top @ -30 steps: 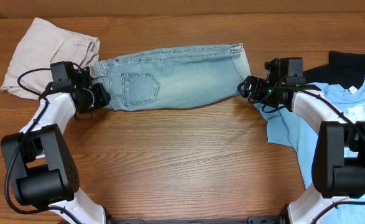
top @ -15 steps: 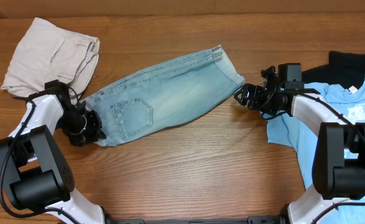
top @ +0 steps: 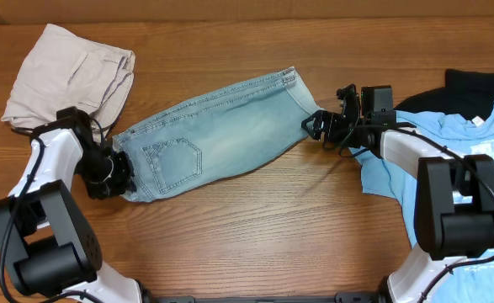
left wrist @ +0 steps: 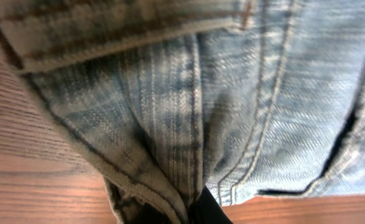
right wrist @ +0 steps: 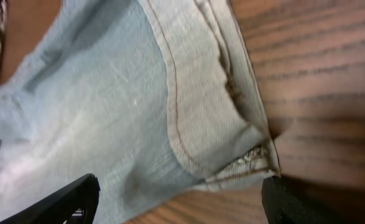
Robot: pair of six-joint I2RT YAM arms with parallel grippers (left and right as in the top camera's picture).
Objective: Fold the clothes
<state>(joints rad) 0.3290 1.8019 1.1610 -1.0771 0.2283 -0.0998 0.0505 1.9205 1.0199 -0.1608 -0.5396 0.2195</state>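
**Desk:** Where's the denim rn?

**Op:** Denim shorts (top: 213, 139) are lying slantwise on the wooden table (top: 247, 244), back pocket up. I'm pinching their waistband end w/ the left gripper (top: 114, 172), jaws closed tight on the cloth. The right gripper (top: 314, 126) is hovering at their hem end, fingers (right wrist: 76, 198) spread wide and holding nothing, w/ the hem corner lying between them.

**Desk:** Other garments?

**Op:** Beige shorts (top: 70, 76) are sitting near the waistband end. The sky-blue T-shirt (top: 448, 156) & black garment (top: 478, 84) are lying past the hem end.
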